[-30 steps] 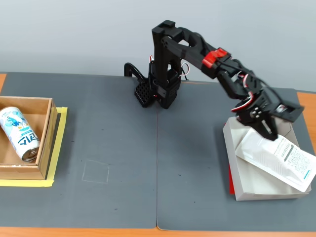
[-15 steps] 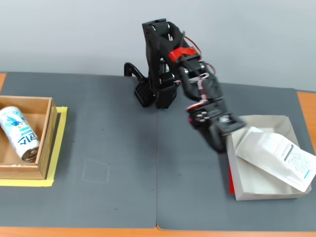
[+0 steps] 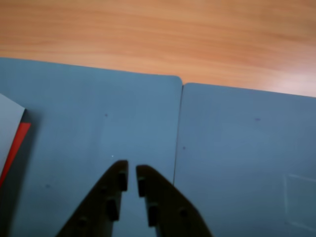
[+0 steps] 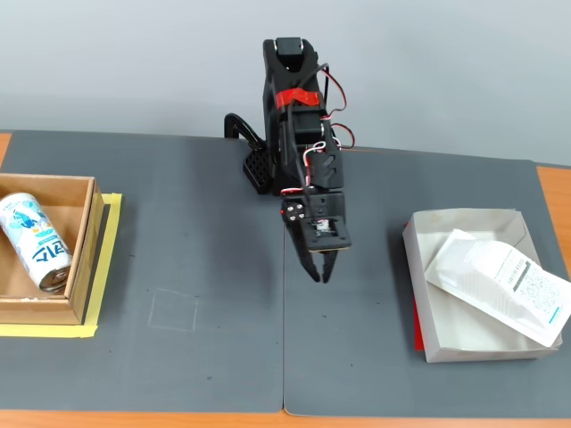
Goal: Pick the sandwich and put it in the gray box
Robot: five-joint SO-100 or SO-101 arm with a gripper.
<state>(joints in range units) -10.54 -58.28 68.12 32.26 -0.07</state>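
In the fixed view the sandwich (image 4: 500,283), a flat white wrapped pack with a fine-print label and teal edge, lies tilted in the gray box (image 4: 426,294) at the right, its right end resting over the box's right wall. My gripper (image 4: 319,271) hangs over the middle of the dark mat, well left of the box, fingers nearly together and empty. In the wrist view the gripper (image 3: 132,173) points at bare blue-gray mat with only a narrow gap between its fingers. A pale corner of the gray box (image 3: 9,121) shows at the left edge.
A brown wooden box (image 4: 78,259) on yellow tape at the left holds a blue-and-white drink can (image 4: 34,242). Two dark mats (image 4: 178,267) meet at a seam (image 3: 177,128) under the gripper. The wooden table edge (image 3: 158,34) lies beyond the mats.
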